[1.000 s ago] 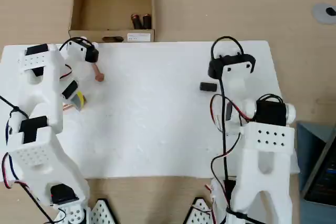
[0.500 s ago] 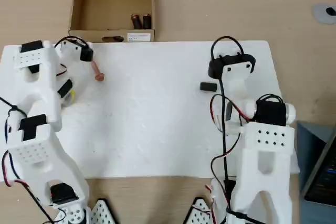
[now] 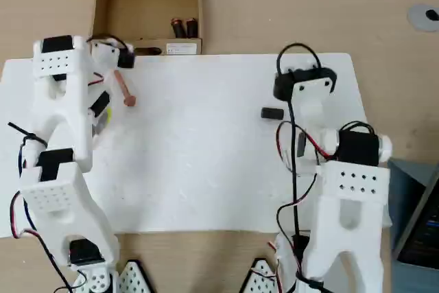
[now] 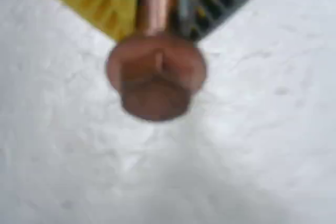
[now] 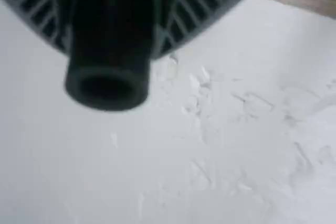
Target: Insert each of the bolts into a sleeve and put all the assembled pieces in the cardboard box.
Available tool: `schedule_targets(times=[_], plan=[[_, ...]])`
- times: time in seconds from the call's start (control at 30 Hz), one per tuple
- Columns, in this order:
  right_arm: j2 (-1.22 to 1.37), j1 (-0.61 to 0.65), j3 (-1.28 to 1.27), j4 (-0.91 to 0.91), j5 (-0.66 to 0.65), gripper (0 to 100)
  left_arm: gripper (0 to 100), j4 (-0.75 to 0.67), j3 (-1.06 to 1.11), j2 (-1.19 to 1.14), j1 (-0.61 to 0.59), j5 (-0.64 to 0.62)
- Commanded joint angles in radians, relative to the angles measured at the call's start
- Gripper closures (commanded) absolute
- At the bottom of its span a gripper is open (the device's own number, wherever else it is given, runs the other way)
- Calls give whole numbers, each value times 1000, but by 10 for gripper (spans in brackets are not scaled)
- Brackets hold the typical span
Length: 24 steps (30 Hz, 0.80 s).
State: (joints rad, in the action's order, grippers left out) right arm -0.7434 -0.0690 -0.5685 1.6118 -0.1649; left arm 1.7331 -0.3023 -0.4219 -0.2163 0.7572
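My left arm has swung back toward the cardboard box (image 3: 99, 12), copper bolt (image 3: 125, 90) in tow; my right arm has barely stirred.
Two assembled pieces (image 3: 184, 27) already lie in the box, while the two pairs outside it are not yet joined. My left jaws are closed on the bolt's shank, its flanged head hanging just over the white foam mat (image 3: 206, 169). My right jaws are clamped round the black sleeve (image 3: 272, 112), well apart from the bolt. Insertion and boxing remain, I judge.
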Motion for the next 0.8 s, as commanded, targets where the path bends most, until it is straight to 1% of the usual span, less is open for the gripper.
schedule_targets(times=[0.0, 0.07, 0.13, 0.33, 0.47, 0.6, 0.77], plan=[[-27, 8, 136, 49, 0, 988, 997, 21, -69, 143, 44, -127], [-27, 10, 176, 78, -2, 988, 998, 21, -69, 226, 68, -187], [-27, 10, 213, 104, -2, 988, 998, 21, -61, 317, 100, -221], [-56, 5, 278, 138, 0, 988, 998, 20, 78, 602, 203, -232], [-173, 5, 271, 115, 0, 988, 998, 18, 212, 771, 213, -276], [-341, 5, 163, 26, 0, 988, 998, 6, 336, 926, 213, -285], [-562, 8, -67, -120, 0, 989, 998, -112, 555, 1104, 209, -331]])
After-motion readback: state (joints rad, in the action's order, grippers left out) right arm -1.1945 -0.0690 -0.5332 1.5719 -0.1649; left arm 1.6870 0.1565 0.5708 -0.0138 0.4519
